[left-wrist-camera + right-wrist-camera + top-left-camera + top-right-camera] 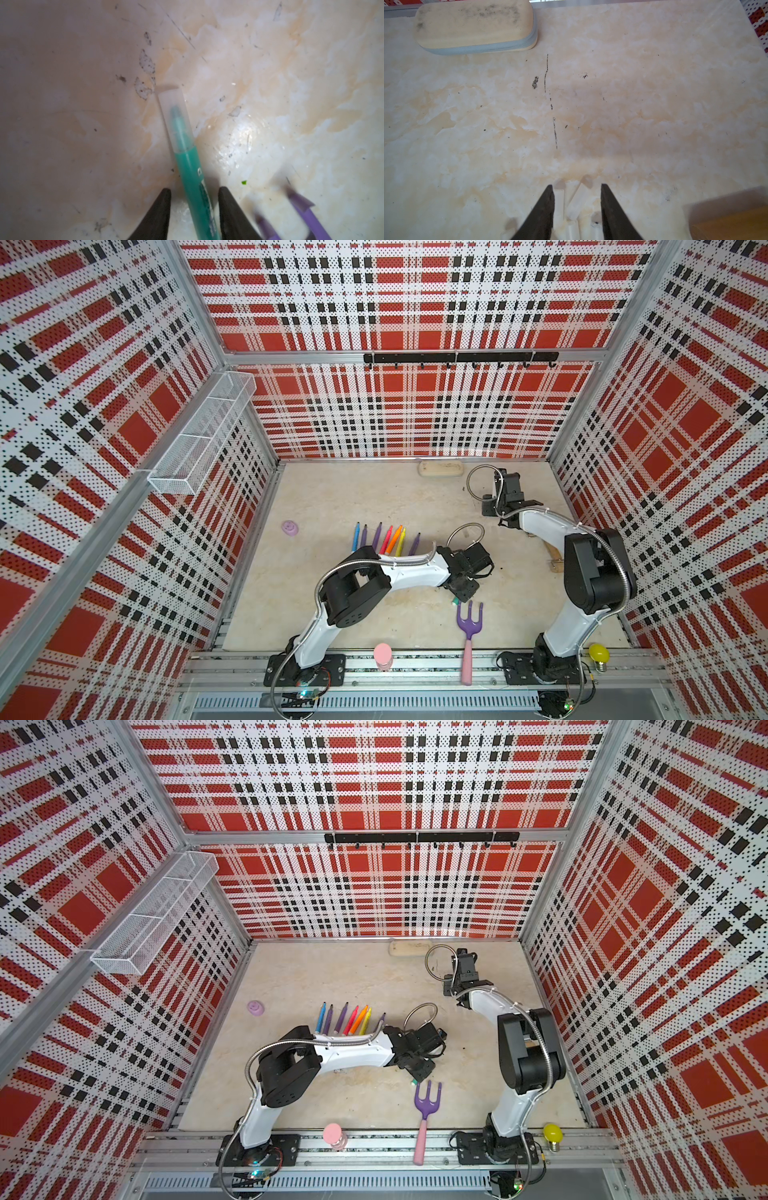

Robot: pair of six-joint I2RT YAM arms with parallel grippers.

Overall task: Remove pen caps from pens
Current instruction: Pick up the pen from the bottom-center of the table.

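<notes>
Seven pens [386, 540] lie side by side in a fanned row on the worktop [332, 497], their dark tips apparently bare in both top views. The eighth, a teal pen [192, 172], is the one left to uncap. We see it in the left wrist view running lengthwise out from between the fingers of the left gripper [194, 190]. Its clear cap [174, 118] is seated on the end that points away from them, and the purple garden fork [301, 209] lies just beside. These fingers stand apart astride the barrel with a strip of worktop showing at one side, so we judge the grip not yet closed. The right gripper [577, 187] hangs well apart toward the back of the worktop, fingers likewise spread and pinching nothing, above a cluster of loose pen caps [578, 202]. We judge the left arm the nearer. The cap must come off along the pen's long axis, away from the left fingers.
</notes>
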